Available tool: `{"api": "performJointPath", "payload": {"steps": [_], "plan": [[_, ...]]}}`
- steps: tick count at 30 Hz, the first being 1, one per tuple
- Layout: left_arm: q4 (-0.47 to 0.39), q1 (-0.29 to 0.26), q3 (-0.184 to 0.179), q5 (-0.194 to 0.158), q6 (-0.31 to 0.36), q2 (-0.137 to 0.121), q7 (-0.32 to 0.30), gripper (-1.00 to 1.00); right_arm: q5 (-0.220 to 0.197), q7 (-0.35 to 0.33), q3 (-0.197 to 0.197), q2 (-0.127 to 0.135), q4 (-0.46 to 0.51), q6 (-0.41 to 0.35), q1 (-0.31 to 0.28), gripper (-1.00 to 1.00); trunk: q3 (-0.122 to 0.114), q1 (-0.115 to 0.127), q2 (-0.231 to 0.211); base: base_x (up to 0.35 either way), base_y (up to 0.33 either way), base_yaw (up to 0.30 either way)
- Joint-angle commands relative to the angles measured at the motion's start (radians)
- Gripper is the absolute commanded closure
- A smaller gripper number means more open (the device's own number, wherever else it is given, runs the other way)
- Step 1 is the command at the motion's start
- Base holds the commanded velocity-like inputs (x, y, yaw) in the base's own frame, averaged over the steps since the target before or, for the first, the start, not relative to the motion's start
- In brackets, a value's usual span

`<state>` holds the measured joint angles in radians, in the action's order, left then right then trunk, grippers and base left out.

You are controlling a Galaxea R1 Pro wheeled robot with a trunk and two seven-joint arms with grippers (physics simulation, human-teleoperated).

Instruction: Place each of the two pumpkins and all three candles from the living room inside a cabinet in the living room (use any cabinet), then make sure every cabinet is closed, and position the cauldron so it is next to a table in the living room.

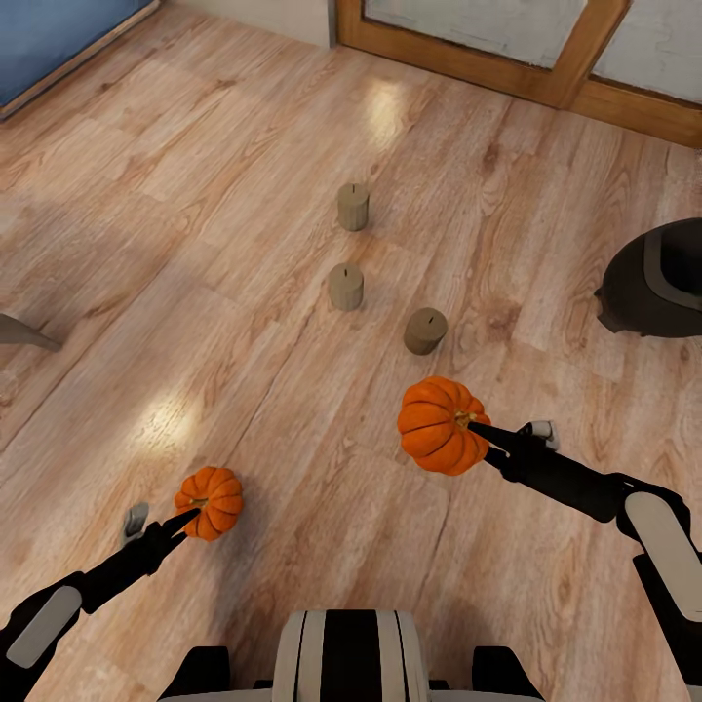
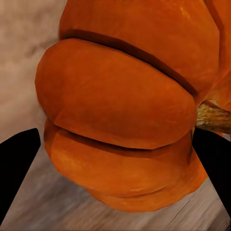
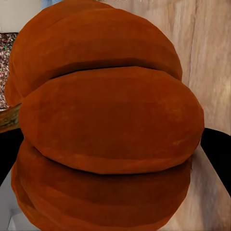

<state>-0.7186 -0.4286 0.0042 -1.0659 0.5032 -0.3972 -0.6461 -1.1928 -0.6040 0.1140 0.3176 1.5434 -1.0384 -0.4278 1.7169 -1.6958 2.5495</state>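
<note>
The smaller pumpkin sits between the fingers of my left gripper, which is shut on it low over the wood floor. In the left wrist view its orange ribs bulge between the black fingers. The larger pumpkin is held by my right gripper, shut on it near the stem; the right wrist view shows it close up. Three beige candles stand on the floor ahead. The black cauldron rests at the right edge. The cabinet is out of view.
A wood-framed glass door runs along the far wall. A blue surface fills the far left corner. A grey angled leg pokes in at the left edge. My own base is at the bottom.
</note>
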Motion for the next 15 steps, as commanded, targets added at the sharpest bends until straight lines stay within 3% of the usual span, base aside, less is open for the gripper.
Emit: {"api": "performJointPath", "payload": {"steps": [1, 7, 15], "plan": [[0.000, 0.000, 0.000, -0.006, 0.008, 0.000, -0.002, 1.00, 0.006, -0.005, 0.001, 0.000, -0.002, -0.004, 0.000, 1.00, -0.004, 0.001, 0.000, 0.000, 0.000, 0.000], [-0.001, 0.000, -0.001, -0.005, 0.011, -0.018, -0.134, 1.00, 0.008, -0.005, 0.002, 0.000, -0.006, -0.002, 0.000, 1.00, -0.027, 0.003, -0.001, 0.000, 0.000, 0.000], [-0.002, 0.000, 0.000, -0.006, 0.023, -0.032, -0.219, 1.00, 0.005, 0.008, 0.005, 0.001, -0.022, 0.000, -0.001, 1.00, -0.058, 0.007, -0.003, 0.000, 0.000, 0.000]]}}
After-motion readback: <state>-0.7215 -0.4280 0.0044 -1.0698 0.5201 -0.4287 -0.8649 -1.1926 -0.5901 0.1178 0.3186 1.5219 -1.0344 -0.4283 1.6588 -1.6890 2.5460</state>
